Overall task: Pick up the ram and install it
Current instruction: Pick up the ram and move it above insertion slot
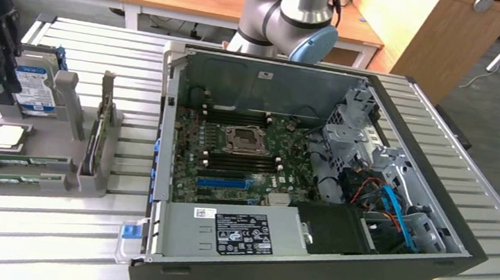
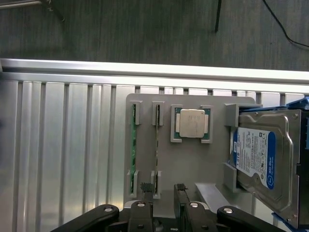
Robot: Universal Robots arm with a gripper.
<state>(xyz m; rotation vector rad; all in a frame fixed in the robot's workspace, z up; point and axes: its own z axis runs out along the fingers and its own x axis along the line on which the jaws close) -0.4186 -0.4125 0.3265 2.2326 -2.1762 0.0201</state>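
Note:
Two ram sticks stand on edge in the grey parts holder (image 1: 40, 188): one ram stick (image 1: 29, 161) (image 2: 157, 145) and a second (image 1: 23, 179) (image 2: 133, 145) beside it. My gripper (image 1: 0, 86) (image 2: 162, 193) hangs open above the holder, over the hard-drive end, with nothing between its fingers (image 2: 145, 195). It touches neither stick. The motherboard (image 1: 229, 159) lies in the open computer case (image 1: 427, 221), with black memory slots (image 1: 243, 159) beside the processor socket (image 1: 242, 139).
On the holder also sit a square silver processor chip (image 1: 8, 135) (image 2: 190, 123), a blue-labelled hard drive (image 1: 37, 86) (image 2: 260, 159) and an upright card (image 1: 100, 131). The arm's base (image 1: 290, 19) stands behind the case. The ribbed metal table (image 1: 35, 243) ends close past the holder.

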